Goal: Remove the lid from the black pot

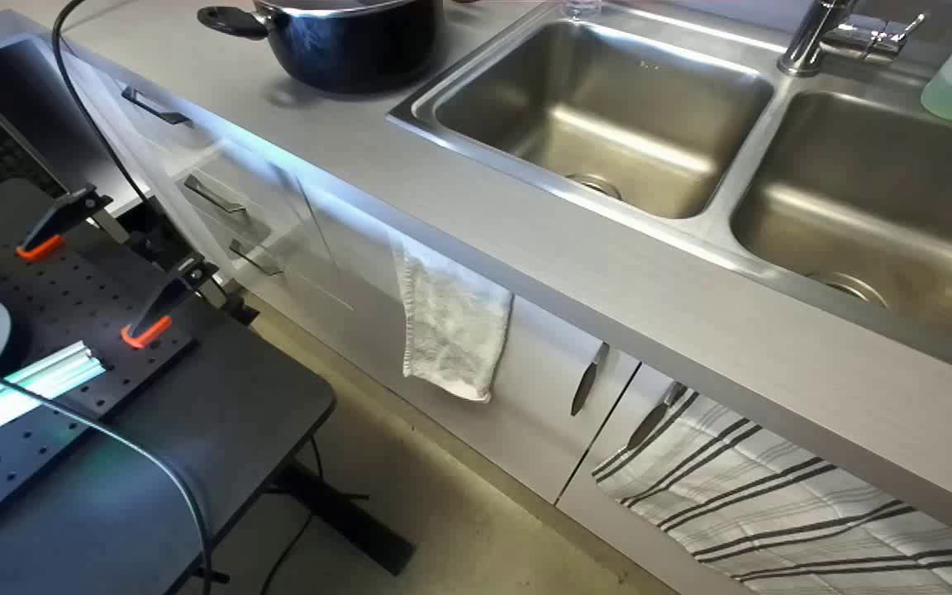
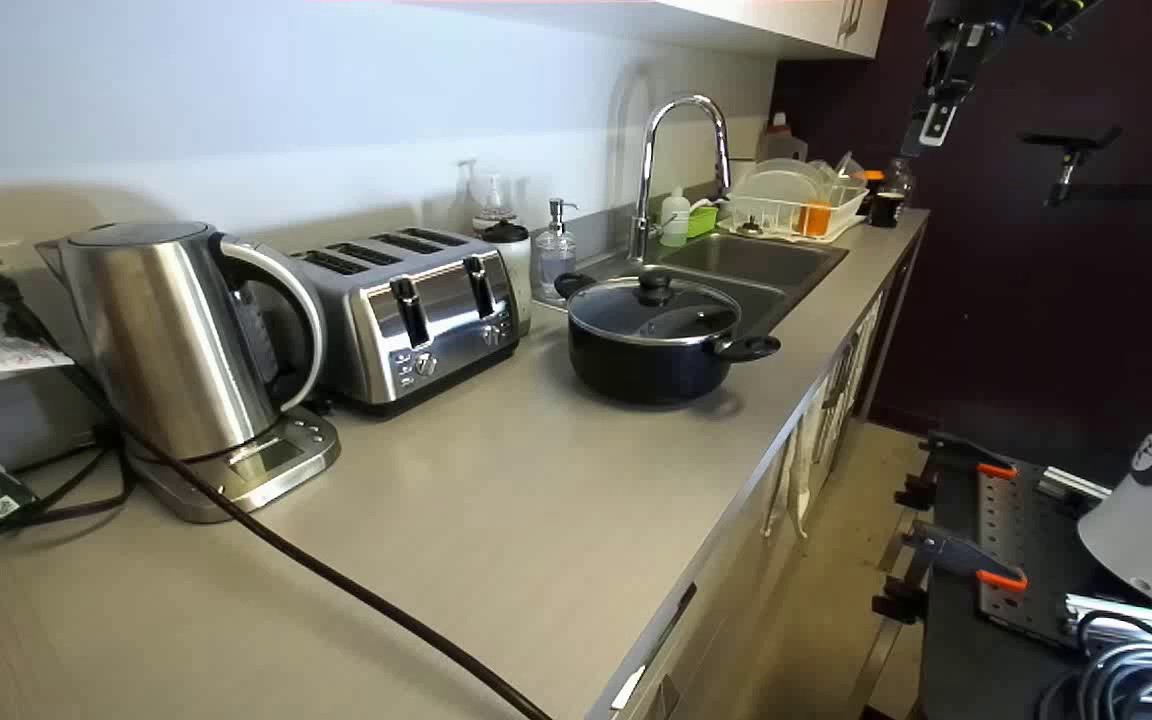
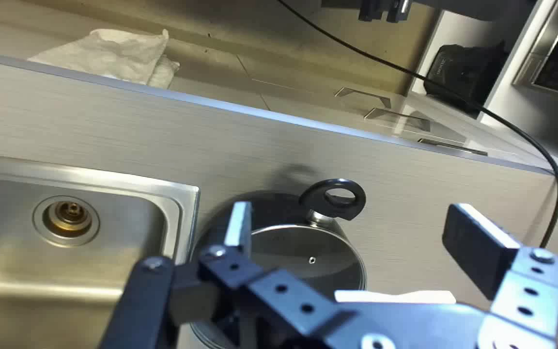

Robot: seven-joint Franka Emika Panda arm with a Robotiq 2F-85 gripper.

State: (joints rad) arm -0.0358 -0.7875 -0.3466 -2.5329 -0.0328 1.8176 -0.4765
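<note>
The black pot (image 2: 646, 368) stands upright on the counter beside the sink; it also shows in an exterior view (image 1: 360, 51), cut by the top edge, and in the wrist view (image 3: 274, 208). The glass lid (image 2: 608, 312) sits on the pot, with a black knob (image 2: 654, 286) on top. In the wrist view the lid (image 3: 298, 249) is partly covered by my gripper's fingers and its knob is hidden. My gripper (image 3: 357, 237) is open and empty, its fingers wide apart. In an exterior view the gripper (image 2: 931, 125) hangs high at the upper right, well apart from the pot.
A toaster (image 2: 436, 320) and kettle (image 2: 156, 350) stand beside the pot near the wall. A soap bottle (image 2: 556, 250) and tall faucet (image 2: 648, 170) are behind it. The double sink (image 1: 608, 124) adjoins it. A dark cable (image 2: 336, 580) crosses the counter. A dish rack (image 2: 786, 215) stands farther back.
</note>
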